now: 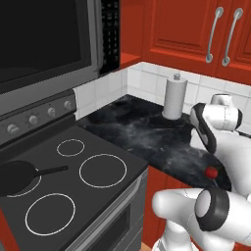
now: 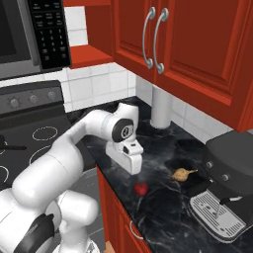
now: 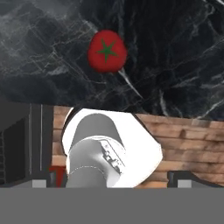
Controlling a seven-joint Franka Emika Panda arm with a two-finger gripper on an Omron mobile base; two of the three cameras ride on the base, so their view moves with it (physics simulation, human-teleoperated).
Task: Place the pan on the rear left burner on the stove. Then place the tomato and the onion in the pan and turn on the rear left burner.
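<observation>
My two base cameras look forward and down from behind, sharing the tomato, my hand camera looks close down on it.

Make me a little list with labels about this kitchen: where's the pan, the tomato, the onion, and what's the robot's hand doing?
pan: pan on the stove, over the rear left burner
burner glow: none seen
tomato: tomato on the black counter, near its front edge
onion: onion on the counter, beside the coffee machine
hand: hand open, holding nothing, above the counter near the tomato
</observation>
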